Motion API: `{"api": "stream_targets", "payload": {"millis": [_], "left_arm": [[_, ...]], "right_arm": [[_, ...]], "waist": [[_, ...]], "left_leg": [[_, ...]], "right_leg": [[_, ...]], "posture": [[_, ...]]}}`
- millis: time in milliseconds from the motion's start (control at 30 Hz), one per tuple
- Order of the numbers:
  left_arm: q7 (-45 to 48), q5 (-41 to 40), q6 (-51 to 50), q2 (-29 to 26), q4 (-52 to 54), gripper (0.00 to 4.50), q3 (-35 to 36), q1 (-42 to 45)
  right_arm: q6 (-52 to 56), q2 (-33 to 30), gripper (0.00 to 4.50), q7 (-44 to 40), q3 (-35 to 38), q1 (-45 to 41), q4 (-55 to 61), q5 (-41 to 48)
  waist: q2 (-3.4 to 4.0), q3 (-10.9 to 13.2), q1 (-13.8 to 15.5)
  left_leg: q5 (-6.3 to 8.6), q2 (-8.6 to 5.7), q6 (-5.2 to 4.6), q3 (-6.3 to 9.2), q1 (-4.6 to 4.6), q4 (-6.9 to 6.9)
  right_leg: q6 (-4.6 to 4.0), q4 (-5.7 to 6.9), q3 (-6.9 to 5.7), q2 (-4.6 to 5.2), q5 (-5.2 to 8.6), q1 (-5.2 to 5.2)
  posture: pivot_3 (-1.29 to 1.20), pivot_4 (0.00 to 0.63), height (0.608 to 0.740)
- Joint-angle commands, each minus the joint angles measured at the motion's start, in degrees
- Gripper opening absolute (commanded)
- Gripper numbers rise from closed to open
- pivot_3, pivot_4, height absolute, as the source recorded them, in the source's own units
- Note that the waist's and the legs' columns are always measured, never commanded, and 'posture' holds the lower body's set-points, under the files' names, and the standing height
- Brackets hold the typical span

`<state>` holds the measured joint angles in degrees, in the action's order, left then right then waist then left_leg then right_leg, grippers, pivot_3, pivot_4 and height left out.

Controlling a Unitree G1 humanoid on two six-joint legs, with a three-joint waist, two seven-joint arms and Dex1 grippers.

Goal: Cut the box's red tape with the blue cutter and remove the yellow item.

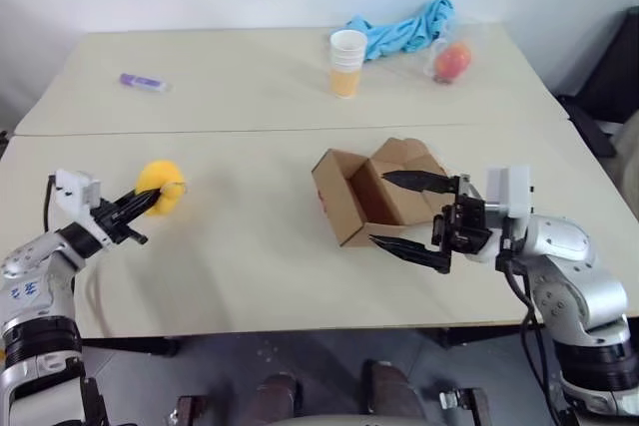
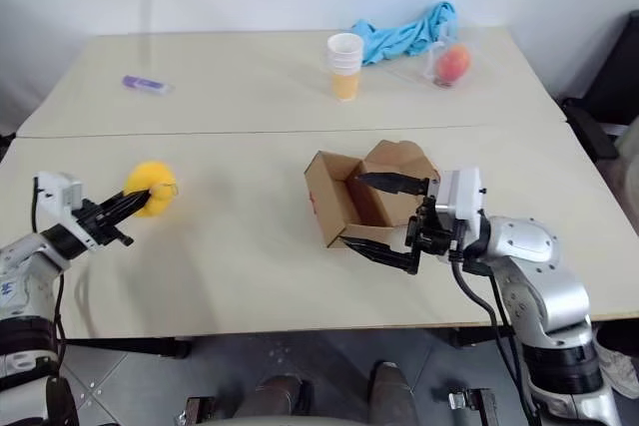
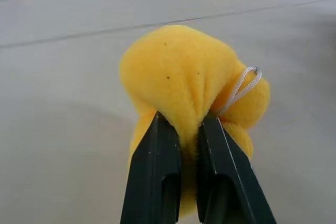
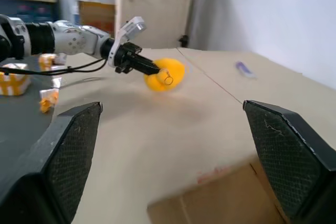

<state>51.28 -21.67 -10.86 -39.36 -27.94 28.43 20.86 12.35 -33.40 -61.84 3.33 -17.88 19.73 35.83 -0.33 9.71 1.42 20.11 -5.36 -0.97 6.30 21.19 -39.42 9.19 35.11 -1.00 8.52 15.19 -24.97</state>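
Your left gripper (image 1: 160, 197) sits at the lower left of the head view, jaws clenched on the yellow item (image 1: 163, 187). The left wrist view confirms the grasp: both black fingers (image 3: 157, 171) pinch a fold of the soft yellow fabric, and a white cord loop (image 3: 244, 85) shows on the item's side. The item is held above the table (image 1: 240, 276), well apart from the box.

Your right gripper (image 1: 414, 214) occupies the lower right of the head view, jaws released and spread wide. One finger reaches over the open top of the box (image 1: 374, 192), the other lies along its near side. The box stands at the centre of the frame, flaps open.

Farther back, at the upper centre, you see a paper cup (image 1: 347, 62). Just beside it to the right lies a blue cloth (image 1: 404, 27), then a red-orange fruit in clear plastic (image 1: 451, 61). A purple-and-white marker (image 1: 144, 82) lies at the upper left.
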Motion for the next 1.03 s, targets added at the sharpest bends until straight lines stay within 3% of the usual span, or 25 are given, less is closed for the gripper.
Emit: {"api": "stream_targets", "payload": {"millis": [33,200,400,533,733,867,1033], "left_arm": [[-2.55,-2.06,-1.53,-1.05,3.62,0.98,1.87,-1.87],[-3.21,-2.45,-3.5,-2.03,6.91,2.57,0.76,-2.28],[3.01,-6.62,-7.32,-6.53,11.5,4.38,2.65,-6.75],[8.05,-6.62,-3.55,-9.53,12.87,4.48,4.6,-13.15],[5.07,-0.74,3.18,-11.02,16.98,4.48,6.66,-23.08],[3.64,-0.9,6.7,-7.95,21.03,4.48,10.24,-31.38],[0.66,-1.41,7.37,-4.5,23.62,4.48,8.91,-32.7]], "right_arm": [[-2.61,0.39,4.5,-0.75,0.67,0.07,-0.42,-0.47],[-3.65,-0.19,4.5,-0.96,1.77,0.84,-1.38,-0.5],[-3.05,-2.1,4.5,-2.68,4.0,2.67,-1.31,0.63],[-3.27,-4.12,4.5,-4.39,5.88,3.94,-2.29,0.99],[-2.79,-6.58,4.5,-5.77,9.09,6.54,-1.85,1.77],[-5.4,-8.48,4.5,-7.86,9.61,11.71,-1.17,-0.75],[-8.32,-6.94,4.5,-4.2,10.95,14.9,-0.81,-2.67]], "waist": [[0.0,0.0,0.31],[0.0,0.0,-0.12],[0.01,0.0,-1.39],[0.04,0.01,-1.88],[0.05,0.02,-1.46],[0.06,0.02,-1.29],[0.06,0.03,-0.71]], "left_leg": [[0.0,-0.02,0.0,0.08,-0.01,-0.05],[0.02,0.0,-0.01,0.1,-0.06,-0.08],[0.04,0.08,0.03,0.01,-0.1,0.11],[0.04,0.13,0.03,-0.17,-0.13,0.27],[0.05,0.16,0.03,-0.31,-0.12,0.29],[0.07,0.16,0.0,-0.32,-0.1,0.32],[0.07,0.19,0.0,-0.33,-0.29,0.3]], "right_leg": [[-0.07,-0.02,-0.05,0.0,-0.04,0.11],[-0.1,-0.08,-0.07,-0.03,-0.07,0.24],[-0.11,-0.09,-0.04,-0.07,-0.07,0.11],[-0.14,-0.09,0.02,-0.06,-0.05,-0.05],[-0.15,-0.11,0.1,-0.04,-0.05,-0.1],[-0.16,-0.17,0.09,-0.03,-0.05,-0.09],[-0.14,-0.37,0.06,-0.03,-0.06,0.2]], "posture": [[0.0,0.15,0.74],[0.0,0.15,0.74],[0.0,0.15,0.74],[0.0,0.15,0.74],[0.0,0.15,0.74],[0.0,0.15,0.74],[0.0,0.15,0.74]]}}
